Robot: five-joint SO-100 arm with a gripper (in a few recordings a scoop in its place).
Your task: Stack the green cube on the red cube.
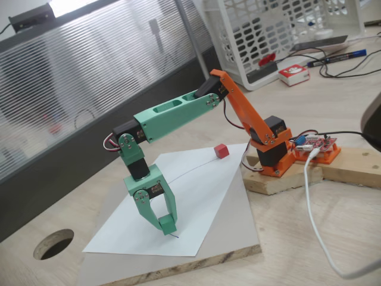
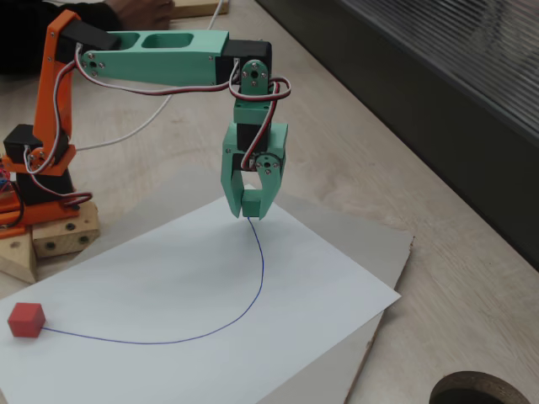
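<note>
Gripper (image 1: 167, 223) jaws pinching the green cube (image 2: 253, 204) at the paper; next up, carry it to the red cube (image 1: 221, 151).

orange and teal-green arm (image 1: 178, 110), black servos, red-white wires.

The red cube (image 2: 26, 320) looked matt and smooth. It sat on a sheet of white paper (image 2: 194, 286) over a rough-edged plywood board (image 1: 178, 265). The end effector (image 1: 167, 223) was matt green plastic; the tabletop (image 2: 379, 160) was pale wood grain.
</note>
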